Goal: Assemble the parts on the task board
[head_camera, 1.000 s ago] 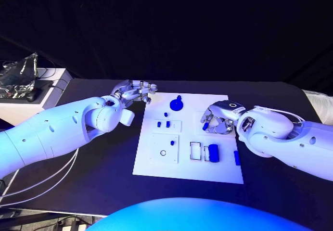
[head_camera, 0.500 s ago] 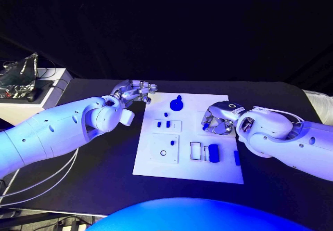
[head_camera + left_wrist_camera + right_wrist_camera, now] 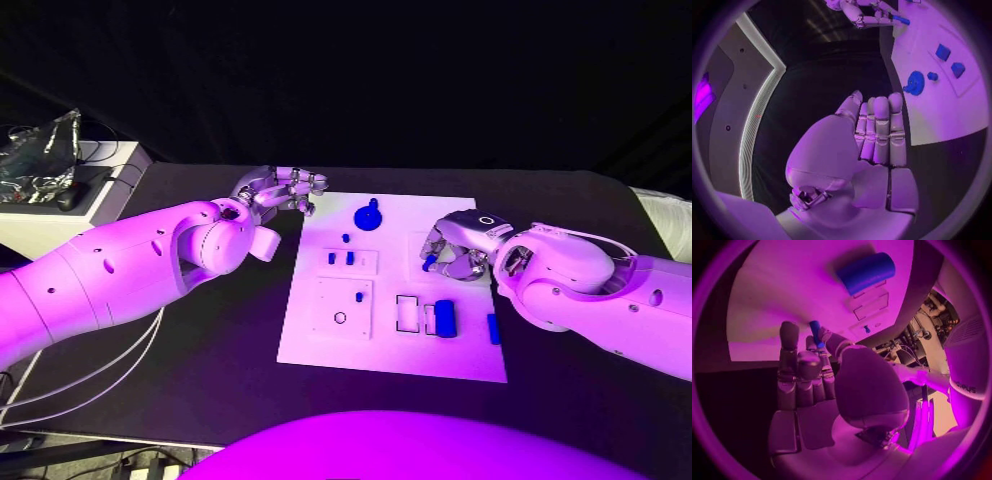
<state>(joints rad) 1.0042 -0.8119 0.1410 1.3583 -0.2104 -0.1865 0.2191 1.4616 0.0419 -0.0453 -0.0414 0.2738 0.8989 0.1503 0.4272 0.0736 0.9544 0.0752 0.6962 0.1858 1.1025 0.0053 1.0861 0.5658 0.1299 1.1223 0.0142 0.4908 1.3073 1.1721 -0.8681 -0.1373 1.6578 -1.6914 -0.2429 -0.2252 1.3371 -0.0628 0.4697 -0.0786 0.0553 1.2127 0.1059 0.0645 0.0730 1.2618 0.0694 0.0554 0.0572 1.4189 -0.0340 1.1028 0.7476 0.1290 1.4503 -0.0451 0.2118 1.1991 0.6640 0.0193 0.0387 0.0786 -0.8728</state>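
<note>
The white task board (image 3: 387, 345) lies in the middle of the black table. My right hand (image 3: 459, 248) hovers over its far right part and pinches a small blue peg (image 3: 430, 262) between thumb and fingers; the right wrist view shows the peg (image 3: 815, 332) at the fingertips. My left hand (image 3: 283, 189) sits just off the board's far left corner, fingers curled together, holding nothing (image 3: 876, 132). On the board are a blue gear (image 3: 368, 216), a tiny peg (image 3: 345, 238), two small blue squares (image 3: 339, 258) and a blue cylinder (image 3: 444, 317).
A slim blue piece (image 3: 492, 328) lies at the board's right edge. A white rack with cables (image 3: 58, 180) stands off the table's left side. Bare black table (image 3: 216, 340) surrounds the board.
</note>
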